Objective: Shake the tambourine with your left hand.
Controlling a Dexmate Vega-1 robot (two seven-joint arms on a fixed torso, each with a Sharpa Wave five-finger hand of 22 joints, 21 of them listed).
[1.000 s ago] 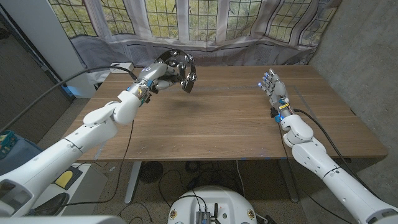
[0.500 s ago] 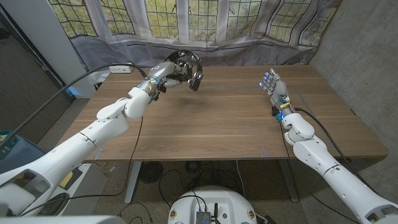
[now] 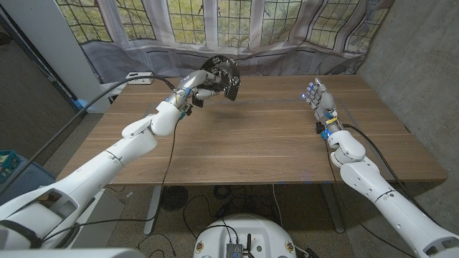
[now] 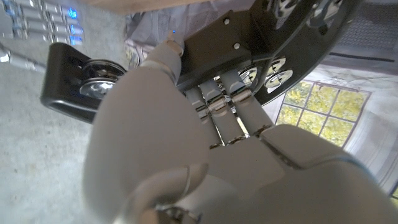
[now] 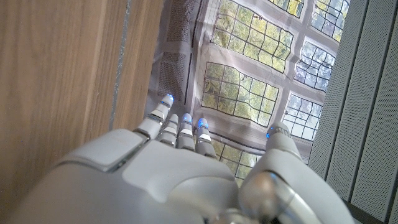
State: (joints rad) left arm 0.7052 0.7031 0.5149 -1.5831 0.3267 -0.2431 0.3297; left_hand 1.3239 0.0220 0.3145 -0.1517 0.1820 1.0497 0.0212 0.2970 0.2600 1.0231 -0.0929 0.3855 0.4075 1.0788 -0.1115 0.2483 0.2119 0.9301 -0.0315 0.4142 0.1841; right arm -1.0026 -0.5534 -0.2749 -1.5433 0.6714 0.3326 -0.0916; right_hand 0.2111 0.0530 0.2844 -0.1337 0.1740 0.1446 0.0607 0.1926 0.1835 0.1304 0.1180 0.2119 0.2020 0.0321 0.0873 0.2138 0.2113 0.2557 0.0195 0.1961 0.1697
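The left hand (image 3: 202,87) held the tambourine (image 3: 224,76) up in the air, over the far side of the table (image 3: 244,143). Its fingers (image 4: 233,84) were wrapped over the black rim, as the left wrist view showed from close by. Small shiny discs (image 4: 273,68) sat in the rim just past the fingers. The tambourine stood on its edge, tipped a little, and it touched nothing but the hand.

1 second before, the tambourine was at about the same height and more to the left. Half a second before, it was a bit farther right. Now it was farther right again, close to the curtain (image 3: 287,57) at the back. The left arm (image 3: 136,136) had reached out longer too. So the hand kept swinging the tambourine to the right, and that looked like 1 stroke of a shake. I think the shaking was going on well, since the hold had not slipped. The next move was likely another swing.

The right hand (image 3: 318,100) was held on its edge above the right side of the table, fingers spread and pointing to the far side, holding nothing. It had hardly moved in that second. The right wrist view showed its fingertips (image 5: 183,121) apart, with the window behind them.
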